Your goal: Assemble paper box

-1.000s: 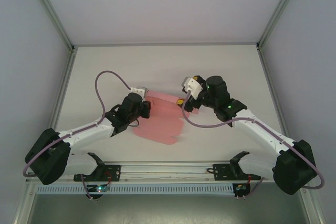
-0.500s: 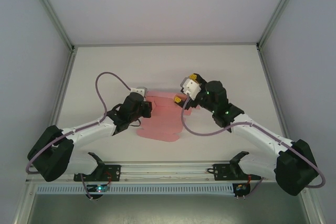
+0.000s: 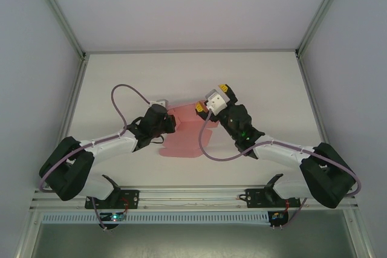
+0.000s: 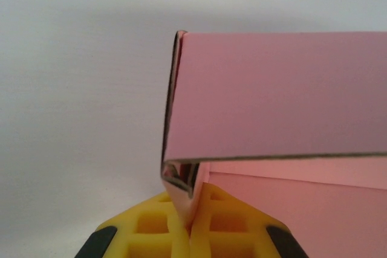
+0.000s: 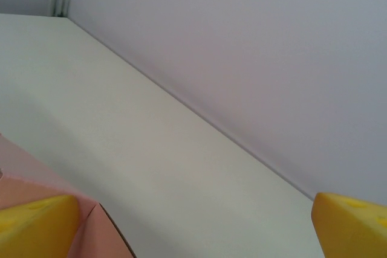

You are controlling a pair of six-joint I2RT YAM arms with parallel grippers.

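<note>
The left gripper point(image 4: 190, 237) pinched a folded corner of the paper box point(image 4: 278, 95) to anchor it while the right gripper point(image 5: 193, 222), spread wide, apparently lined up beside its opposite edge.

We see two arms built alike, the left arm point(image 3: 106, 149) and the right arm point(image 3: 279, 149): white tubular links between bulky black joint housings, each on a heavy black base point(image 3: 60, 172). A lilac cable point(image 3: 121, 92) loops loosely along each arm. The left end effector point(image 3: 170, 126) point(image 4: 190, 231) has yellow fingers point(image 4: 151, 225) moulded with square recesses and black corners behind them. The right end effector point(image 3: 211, 98) point(image 5: 193, 228) has the same yellow. A white camera block point(image 3: 160, 103) sits at each wrist. A small green light point(image 3: 244, 130) glows on the right arm.
</note>
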